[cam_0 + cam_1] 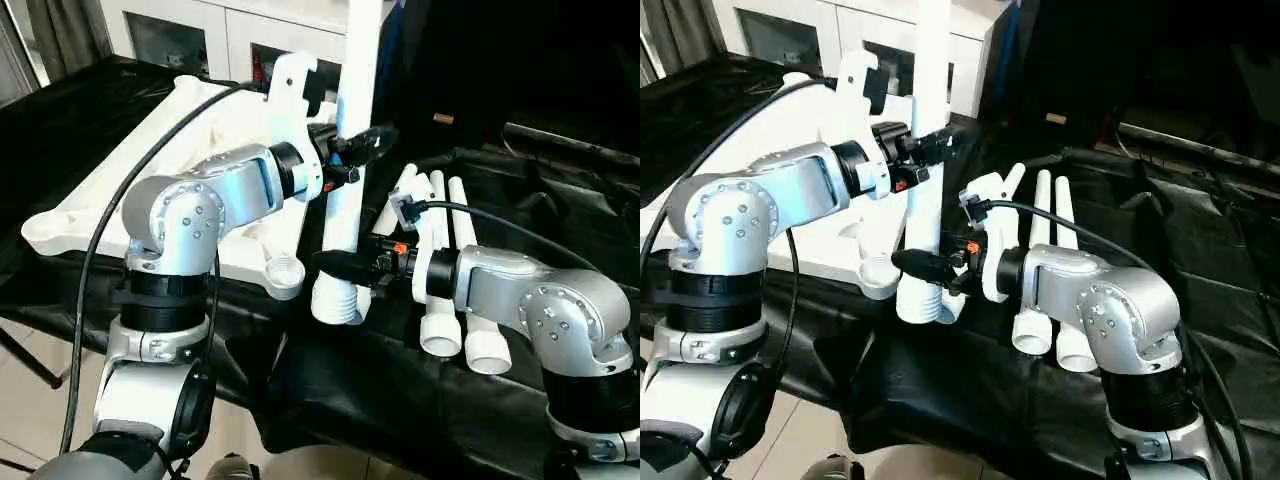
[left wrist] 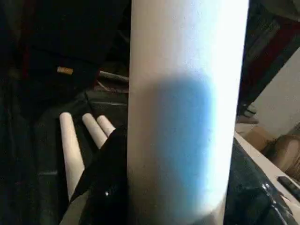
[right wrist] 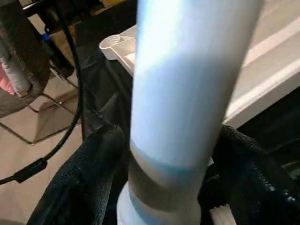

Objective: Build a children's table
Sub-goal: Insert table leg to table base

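Two claws, left claw [image 1: 362, 150] shut high and right claw [image 1: 340, 266] open low, surround one upright leg [image 1: 345, 215]; we judge the corner socket [image 1: 284, 272] just left.

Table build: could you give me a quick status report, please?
The left gripper is shut and the right still open around one upright leg. Its threaded end hangs beside the tabletop's near socket, not in it. Three legs lie on the black cloth.

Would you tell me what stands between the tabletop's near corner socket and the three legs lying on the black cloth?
The upright leg stands there, seen in the left eye view, gripped by the left pincer above, with the right pincer open near its ribbed end.
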{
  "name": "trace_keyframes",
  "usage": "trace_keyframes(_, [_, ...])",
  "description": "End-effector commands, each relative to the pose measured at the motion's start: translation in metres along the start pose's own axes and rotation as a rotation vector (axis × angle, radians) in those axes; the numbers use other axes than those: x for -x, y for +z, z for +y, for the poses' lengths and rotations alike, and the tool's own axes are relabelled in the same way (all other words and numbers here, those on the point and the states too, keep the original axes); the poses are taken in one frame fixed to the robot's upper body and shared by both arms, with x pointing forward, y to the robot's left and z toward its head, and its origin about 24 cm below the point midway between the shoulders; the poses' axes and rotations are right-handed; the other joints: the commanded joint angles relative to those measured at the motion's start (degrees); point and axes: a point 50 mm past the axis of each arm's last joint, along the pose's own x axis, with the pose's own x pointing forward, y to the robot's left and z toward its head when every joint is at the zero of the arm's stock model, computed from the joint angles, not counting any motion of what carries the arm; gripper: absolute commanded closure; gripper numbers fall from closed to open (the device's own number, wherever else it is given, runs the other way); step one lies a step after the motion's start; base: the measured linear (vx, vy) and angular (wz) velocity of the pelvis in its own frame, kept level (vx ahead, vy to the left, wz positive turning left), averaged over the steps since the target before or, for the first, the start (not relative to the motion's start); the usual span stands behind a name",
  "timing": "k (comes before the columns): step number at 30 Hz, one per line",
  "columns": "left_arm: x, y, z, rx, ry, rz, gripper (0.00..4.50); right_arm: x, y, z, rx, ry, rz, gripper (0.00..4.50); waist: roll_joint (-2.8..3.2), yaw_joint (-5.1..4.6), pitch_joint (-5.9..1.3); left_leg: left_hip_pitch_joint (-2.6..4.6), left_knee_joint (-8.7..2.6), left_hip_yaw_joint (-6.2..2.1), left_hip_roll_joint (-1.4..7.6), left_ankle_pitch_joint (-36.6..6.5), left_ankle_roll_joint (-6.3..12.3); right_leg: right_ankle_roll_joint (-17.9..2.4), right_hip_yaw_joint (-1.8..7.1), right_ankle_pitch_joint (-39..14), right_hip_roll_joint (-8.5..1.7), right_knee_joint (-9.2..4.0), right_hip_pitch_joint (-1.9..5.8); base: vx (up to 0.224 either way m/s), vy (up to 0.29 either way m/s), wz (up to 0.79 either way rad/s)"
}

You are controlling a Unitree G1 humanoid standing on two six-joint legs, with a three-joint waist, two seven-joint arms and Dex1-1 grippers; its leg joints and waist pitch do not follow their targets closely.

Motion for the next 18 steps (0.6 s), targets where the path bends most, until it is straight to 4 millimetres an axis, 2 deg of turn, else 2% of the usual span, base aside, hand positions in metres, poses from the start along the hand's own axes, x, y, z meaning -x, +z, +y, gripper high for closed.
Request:
trace_keyframes(1, [-0.0021,0.0022,-0.0084,-0.024,-0.042,0.006,2.70,0.0015,0.0034,-0.0008,-0.001,0.000,0.002,1.25,0.08,0.11,-4.42,1.87,-4.49,-1.06,2.19,-11.8,-7.24,-5.3,2.36,-9.2,-3.08,-4.16,1.81,0.000,0.000,0.00])
trace_keyframes(11, [-0.0028,0.0028,-0.0129,-0.041,-0.076,0.013,2.70,0.0010,0.0026,0.0004,-0.008,0.016,0.004,1.25,0.10,0.12,-4.50,1.90,-4.43,-1.05,2.19,-11.6,-7.21,-5.6,2.34,-8.6,-3.05,-4.06,1.89,0.000,0.000,0.00])
trace_keyframes(12, [-0.0029,0.0031,-0.0129,-0.040,-0.076,0.011,2.70,0.0009,0.0019,0.0011,-0.012,0.025,0.006,1.54,0.12,0.14,-4.49,1.91,-4.44,-1.05,2.18,-11.4,-7.21,-5.8,2.34,-8.3,-3.01,-4.00,1.90,0.000,0.000,0.00])
trace_keyframes(15, [-0.0032,0.0039,-0.0128,-0.039,-0.076,0.009,2.70,0.0008,0.0012,0.0016,-0.016,0.030,0.008,1.62,-0.01,0.11,-4.52,1.86,-4.38,-1.03,2.17,-11.3,-7.14,-5.8,2.35,-8.1,-3.05,-3.99,1.95,0.000,0.000,0.00])
trace_keyframes(18, [-0.0034,0.0047,-0.0131,-0.035,-0.079,0.004,2.70,0.0006,0.0003,0.0018,-0.018,0.032,0.011,2.04,0.07,0.18,-4.54,1.90,-4.35,-1.01,2.17,-10.9,-7.07,-5.9,2.35,-8.0,-3.07,-3.95,1.96,0.000,0.000,0.00])
